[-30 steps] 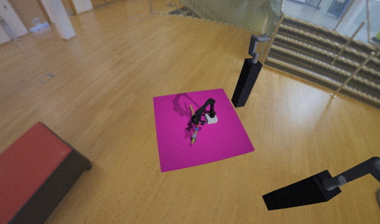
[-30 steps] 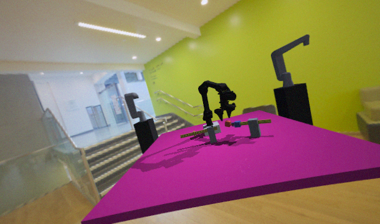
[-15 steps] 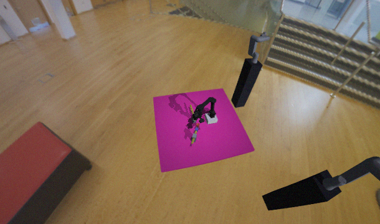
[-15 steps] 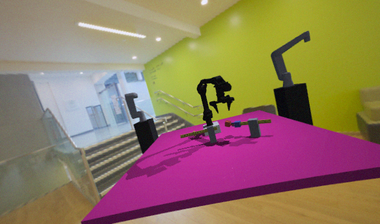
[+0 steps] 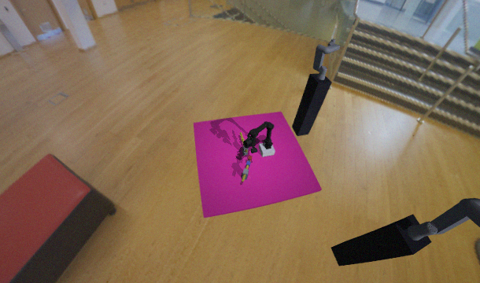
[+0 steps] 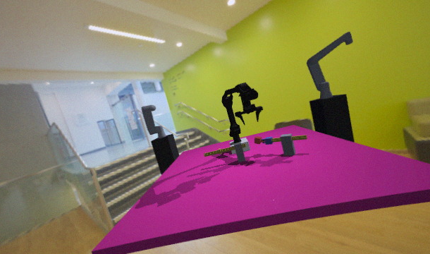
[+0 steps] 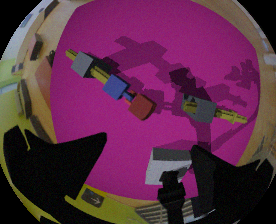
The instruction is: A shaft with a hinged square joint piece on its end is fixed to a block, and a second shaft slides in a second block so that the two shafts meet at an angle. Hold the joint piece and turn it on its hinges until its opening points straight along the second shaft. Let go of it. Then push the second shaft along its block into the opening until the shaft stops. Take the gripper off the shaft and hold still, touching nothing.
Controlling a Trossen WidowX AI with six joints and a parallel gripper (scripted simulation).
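The gripper (image 6: 250,120) (image 7: 150,144) is held above the magenta table (image 5: 224,196) (image 6: 271,190) (image 7: 109,135), its jaws spread wide, nothing grasped. The red joint piece (image 5: 249,158) (image 6: 258,140) (image 7: 142,107) is left untouched.

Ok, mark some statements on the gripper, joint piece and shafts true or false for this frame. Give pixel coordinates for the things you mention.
1. The gripper (image 6: 249,118) is clamped on the red joint piece (image 6: 258,140) (image 7: 142,107). False: it is open, raised above the mat (image 5: 224,196) (image 6: 271,190) (image 7: 114,145).
2. A blue piece (image 6: 268,140) (image 7: 115,87) sits between the red piece and one gray block (image 6: 287,145) (image 7: 82,64). True.
3. The other yellow shaft (image 6: 218,152) (image 7: 231,116) is already inside the red piece. False: a gap separates them.
4. Each gray block carries a yellow shaft. True.
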